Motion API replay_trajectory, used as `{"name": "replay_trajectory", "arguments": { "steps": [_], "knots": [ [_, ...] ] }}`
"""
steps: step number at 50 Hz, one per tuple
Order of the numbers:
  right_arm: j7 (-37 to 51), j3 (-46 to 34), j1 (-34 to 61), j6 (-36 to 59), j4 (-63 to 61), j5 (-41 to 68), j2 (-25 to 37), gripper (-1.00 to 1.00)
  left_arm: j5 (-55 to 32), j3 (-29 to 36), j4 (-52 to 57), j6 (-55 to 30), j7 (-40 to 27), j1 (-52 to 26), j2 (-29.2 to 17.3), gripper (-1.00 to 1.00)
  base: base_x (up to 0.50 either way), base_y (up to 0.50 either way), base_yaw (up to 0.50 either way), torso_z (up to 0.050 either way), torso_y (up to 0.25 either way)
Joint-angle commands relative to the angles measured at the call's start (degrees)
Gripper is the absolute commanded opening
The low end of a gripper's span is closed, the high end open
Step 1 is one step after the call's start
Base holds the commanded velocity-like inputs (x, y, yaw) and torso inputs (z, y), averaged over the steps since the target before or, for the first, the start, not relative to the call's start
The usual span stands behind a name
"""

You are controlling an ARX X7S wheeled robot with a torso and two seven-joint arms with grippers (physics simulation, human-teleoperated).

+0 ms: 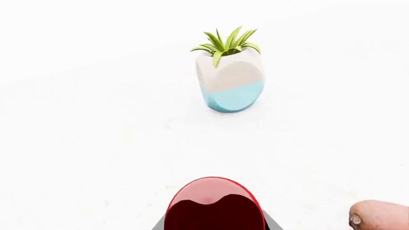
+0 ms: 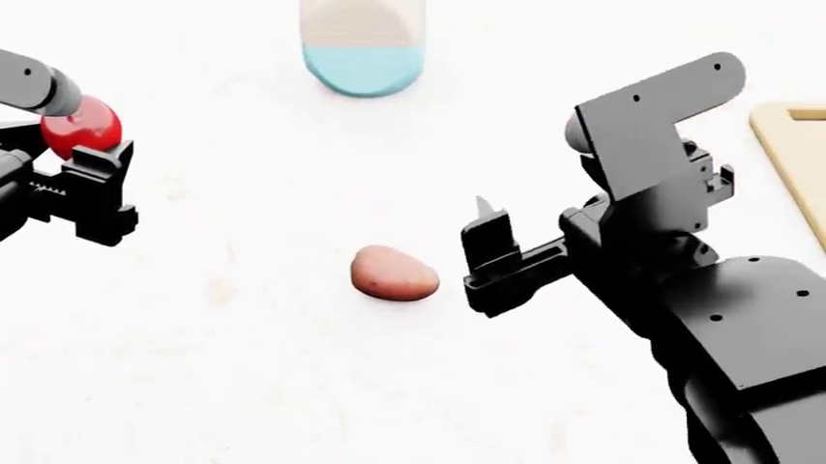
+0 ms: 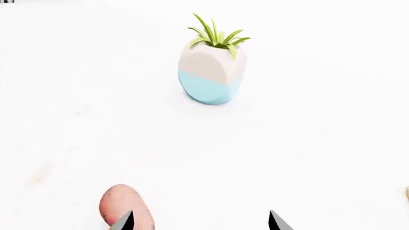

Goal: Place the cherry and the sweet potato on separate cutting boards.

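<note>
Left wrist: cherry (image 1: 214, 203) sits between jaws, gripped; glossy round skin, likely slippery, hold across middle. Potato (image 1: 381, 215) near.
Head: left gripper (image 2: 80, 159) clamps cherry, raised at left. Potato lies on table (image 2: 258, 367) just beside right gripper (image 2: 488, 253); board (image 2: 794, 155) far right.
Right wrist: jaws spread wide, empty; matte potato looks firm, grip across narrow width.
No writing visible.

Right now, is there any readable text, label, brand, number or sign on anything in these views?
None: no text shows on the planter, the cherry, the sweet potato, the cutting board or either claw, left or right.
</note>
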Motion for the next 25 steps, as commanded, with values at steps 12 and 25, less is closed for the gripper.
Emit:
{"name": "replay_trajectory", "arguments": {
  "steps": [12, 25],
  "knots": [
    [-28.64, -28.64, 19.83, -12.25, 33.64, -7.08, -4.87, 1.0, -1.57, -1.02, 1.99, 1.61, -1.69, 2.32, -1.46, -1.0, 0.0, 0.0, 0.0, 0.0, 0.001],
    [-42.34, -36.71, 28.96, -21.72, 52.14, -10.26, -11.14, 1.0, -3.51, -2.62, 1.41, 3.7, -0.1, 3.38, -0.65, -1.0, 0.0, 0.0, 0.0, 0.0, 0.0]
  ]
}}
